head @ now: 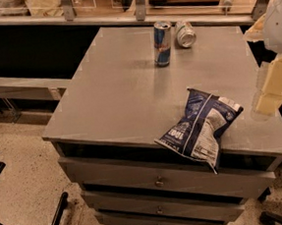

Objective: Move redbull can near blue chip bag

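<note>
We see the redbull can (163,43) upright by the worktop's (120,96) far edge, well apart from our end effector (270,91) at the right edge. We are not holding it.

High oblique view over table (129,95), claw (270,93) right

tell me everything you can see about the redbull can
The redbull can is tall and slim, metal by its look, blue and silver with a red logo and silver top. It stands upright near the far edge of the grey cabinet top. A shorter silvery can lies on its side just right of it. The claw is at the picture's right edge, far from it.
</note>
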Robot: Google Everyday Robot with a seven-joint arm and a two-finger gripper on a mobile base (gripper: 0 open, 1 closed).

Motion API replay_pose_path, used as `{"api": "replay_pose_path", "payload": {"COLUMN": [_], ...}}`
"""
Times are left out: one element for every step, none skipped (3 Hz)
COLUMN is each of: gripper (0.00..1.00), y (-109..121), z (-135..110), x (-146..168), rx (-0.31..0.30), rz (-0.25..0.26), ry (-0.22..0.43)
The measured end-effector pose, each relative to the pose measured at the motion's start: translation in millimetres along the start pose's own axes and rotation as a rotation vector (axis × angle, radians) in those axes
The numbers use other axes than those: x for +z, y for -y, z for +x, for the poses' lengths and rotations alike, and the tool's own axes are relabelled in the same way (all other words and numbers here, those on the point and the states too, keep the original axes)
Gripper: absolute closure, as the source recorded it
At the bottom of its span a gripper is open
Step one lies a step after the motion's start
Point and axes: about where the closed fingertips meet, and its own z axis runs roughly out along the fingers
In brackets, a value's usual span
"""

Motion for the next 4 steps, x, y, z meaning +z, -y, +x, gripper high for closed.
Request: {"api": "replay_pose_path", "payload": {"gripper": [0.00,0.00,0.00,0.00], "y": [0.0,17.2,56.4,126.4], "z": [0.0,-2.5,-4.9,-15.9], "x": [0.0,2.5,4.7,9.5], "rx": [0.000,-0.007,-0.016,0.000], "rz": [0.000,0.036,0.108,0.211], "ry": [0.000,0.032,0.101,0.264]}}
